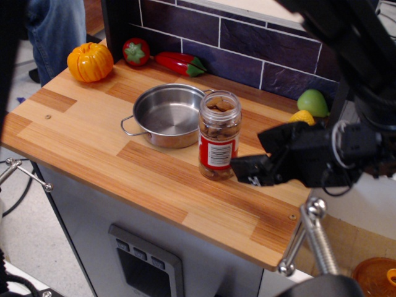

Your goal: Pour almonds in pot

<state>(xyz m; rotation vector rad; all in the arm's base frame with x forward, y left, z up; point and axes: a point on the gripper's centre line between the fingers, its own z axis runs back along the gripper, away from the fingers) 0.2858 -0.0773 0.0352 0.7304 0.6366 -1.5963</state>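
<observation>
The 1 black arm comes down from the upper right of the frame, its thick links blurred and dark, then bends at the right edge into a wrist wrapped with cables. From there the gripper (247,168) reaches leftward across the right-centre of the frame, held roughly level. Its black fingers (281,137) stand spread apart, 1 higher and 1 lower, with nothing between them.
</observation>
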